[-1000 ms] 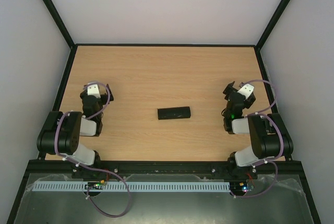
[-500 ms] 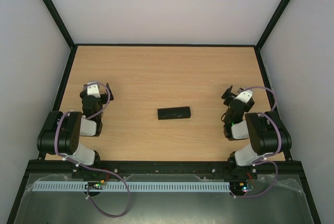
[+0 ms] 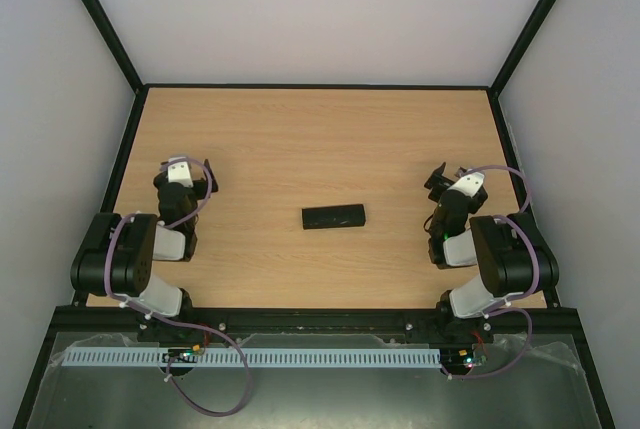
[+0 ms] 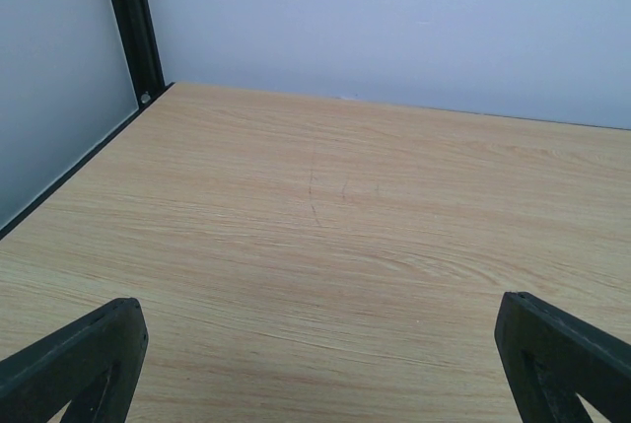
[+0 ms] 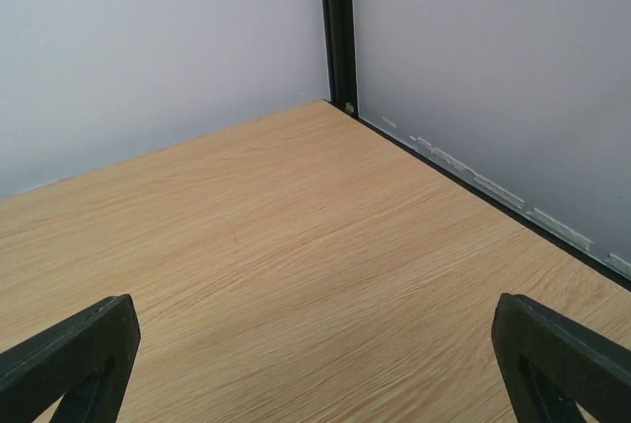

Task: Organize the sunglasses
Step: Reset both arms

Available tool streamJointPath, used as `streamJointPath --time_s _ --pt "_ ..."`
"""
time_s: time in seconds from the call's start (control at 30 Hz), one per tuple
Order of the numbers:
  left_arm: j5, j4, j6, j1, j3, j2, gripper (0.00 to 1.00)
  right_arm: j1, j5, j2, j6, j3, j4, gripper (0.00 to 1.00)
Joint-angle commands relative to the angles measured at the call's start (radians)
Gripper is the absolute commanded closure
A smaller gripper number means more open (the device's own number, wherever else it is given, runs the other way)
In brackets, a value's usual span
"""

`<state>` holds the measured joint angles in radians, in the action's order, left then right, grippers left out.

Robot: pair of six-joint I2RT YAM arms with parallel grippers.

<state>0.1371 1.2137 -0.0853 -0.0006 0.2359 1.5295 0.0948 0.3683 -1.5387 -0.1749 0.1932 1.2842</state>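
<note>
The sunglasses are out of view in every frame. A black oblong case [image 3: 334, 217] lies shut at the middle of the wooden table [image 3: 320, 139]. My left gripper [image 3: 190, 171] rests near the table's left edge, open and empty, its fingertips [image 4: 79, 359] wide apart over bare wood. My right gripper [image 3: 447, 177] rests near the right edge, open and empty, its fingertips [image 5: 69, 359] wide apart over bare wood. Both grippers are far from the case.
Black frame posts [image 3: 100, 24] and pale walls enclose the table on three sides. The left wrist view shows the far left corner post [image 4: 133, 24]. The right wrist view shows the far right corner post [image 5: 337, 29].
My right arm has drawn back a little toward the near left and settled. The left arm and the case have not moved.
</note>
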Motion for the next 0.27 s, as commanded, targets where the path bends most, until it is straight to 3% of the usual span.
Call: streamJointPath --time_s 0.0,0.23 --pt "0.016 0.055 0.015 -0.009 -0.003 0.004 0.01 -0.002 0.012 0.006 0.009 0.002 0.052 0.01" --pt "0.018 0.055 0.015 -0.01 -0.004 0.004 0.01 -0.002 0.009 0.006 0.008 0.002 0.051 0.01"
